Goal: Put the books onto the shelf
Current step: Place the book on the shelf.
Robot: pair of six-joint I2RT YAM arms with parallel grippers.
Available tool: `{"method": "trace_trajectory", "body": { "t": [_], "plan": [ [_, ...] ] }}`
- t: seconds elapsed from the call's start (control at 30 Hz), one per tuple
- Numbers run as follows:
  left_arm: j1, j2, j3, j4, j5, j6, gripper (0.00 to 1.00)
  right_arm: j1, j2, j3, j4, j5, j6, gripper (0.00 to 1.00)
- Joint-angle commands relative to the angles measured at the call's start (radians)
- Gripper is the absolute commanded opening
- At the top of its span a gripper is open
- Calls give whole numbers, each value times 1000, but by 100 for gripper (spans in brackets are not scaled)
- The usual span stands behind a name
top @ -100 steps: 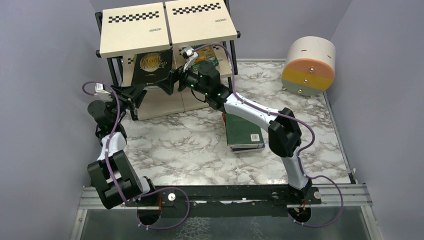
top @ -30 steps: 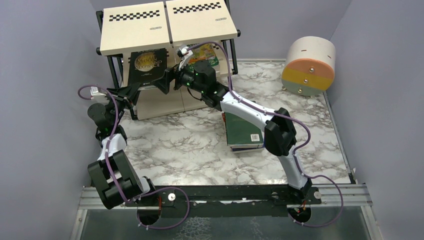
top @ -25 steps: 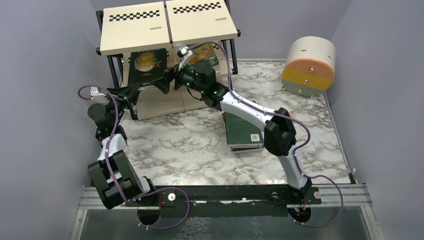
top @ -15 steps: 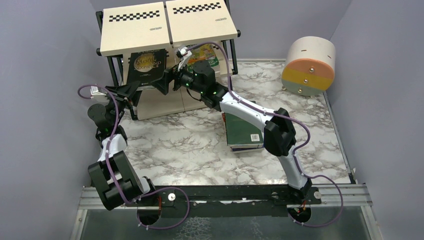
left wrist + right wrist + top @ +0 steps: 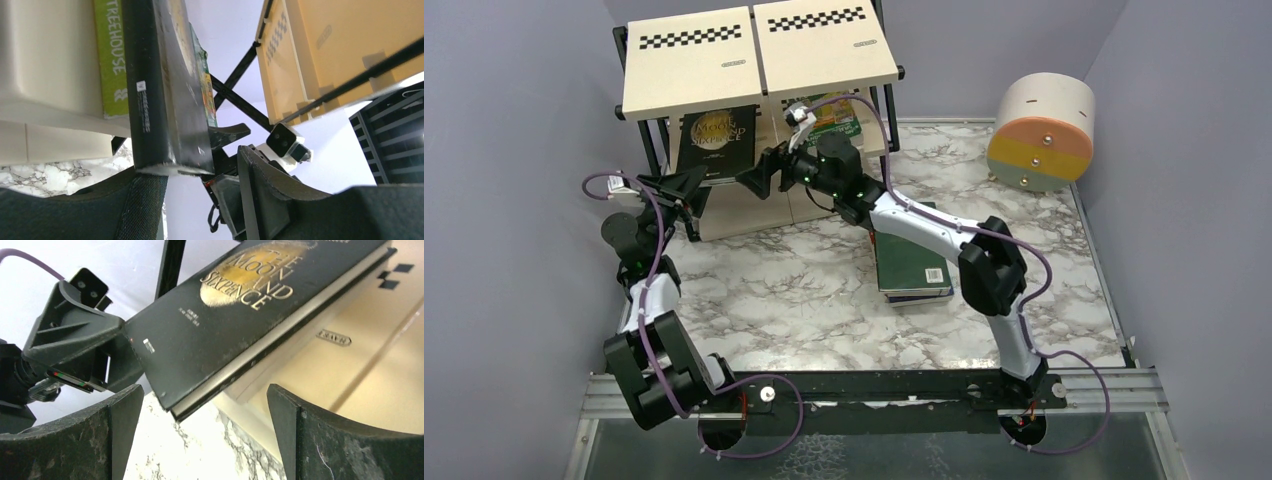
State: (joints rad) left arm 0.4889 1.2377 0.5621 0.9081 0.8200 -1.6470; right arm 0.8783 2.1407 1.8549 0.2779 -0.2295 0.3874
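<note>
Black book (image 5: 715,143) overhanging the shelf's (image 5: 689,70) middle board: placement step. Left gripper (image 5: 689,185) jaws part-open, right gripper (image 5: 757,172) jaws wide; next, probably nudge it inward.

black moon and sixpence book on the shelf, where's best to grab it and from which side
The near end of the black book, from the front, pinching cover and underside. It lies cover up on the shelf board and only that end juts past the board's front edge.
</note>
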Motion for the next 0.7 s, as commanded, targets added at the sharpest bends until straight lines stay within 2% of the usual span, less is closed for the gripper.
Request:
{"method": "trace_trajectory", "body": {
  "t": [0.0, 0.4, 0.67],
  "plan": [
    [0, -51, -9, 33, 47, 19, 45, 7, -128, -108, 58, 70, -4, 93],
    [-14, -161, -54, -14, 102, 38, 45, 7, -374, -322, 88, 83, -59, 93],
    [-18, -166, -65, -59, 105, 81, 45, 7, -582, -522, 75, 171, -109, 93]
  ]
}}
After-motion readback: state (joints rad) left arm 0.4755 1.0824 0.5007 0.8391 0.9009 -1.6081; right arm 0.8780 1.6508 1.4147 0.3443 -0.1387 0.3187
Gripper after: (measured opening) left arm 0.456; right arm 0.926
